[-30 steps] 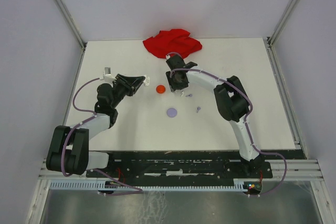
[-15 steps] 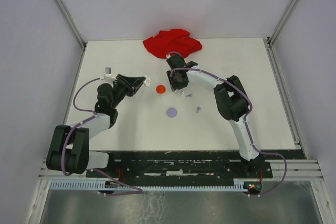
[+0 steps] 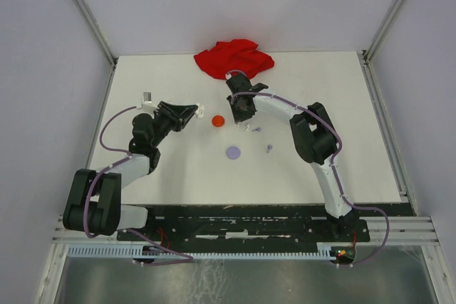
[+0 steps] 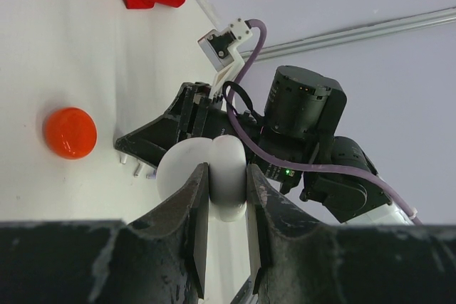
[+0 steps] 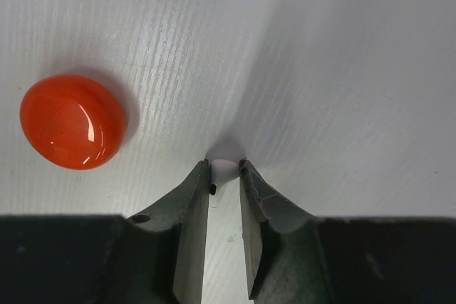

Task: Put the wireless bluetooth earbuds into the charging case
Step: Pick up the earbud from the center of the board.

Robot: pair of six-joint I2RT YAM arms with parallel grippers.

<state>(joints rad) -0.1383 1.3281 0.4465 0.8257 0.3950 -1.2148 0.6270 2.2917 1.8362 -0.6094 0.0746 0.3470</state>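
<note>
Moved: over the last second the right wrist has edged slightly toward the far side and its fingers have drawn closer together; the left arm has kept its place.
Right fingers point(image 5: 201, 176): pointing down at the bench point(image 5: 342, 69), with the tips against both sides of a white earbud point(image 5: 224, 171).
White earbud: lying on the bench, pinched between those tips.
Left fingers point(image 4: 203, 176): clamped on the white charging case point(image 4: 184, 169) and held out toward the right arm.
Red disc point(image 5: 73, 120): on the bench just left of the pinched earbud and apart from it, between the two arms.
Other earbuds point(image 3: 268, 149): a few tiny pieces on the bench near the right wrist, some of them lavender.
Lavender disc point(image 3: 234, 152): nearer the arm bases, apart from both sets of fingers.
Red cloth point(image 3: 234, 57): crumpled at the far edge.
</note>
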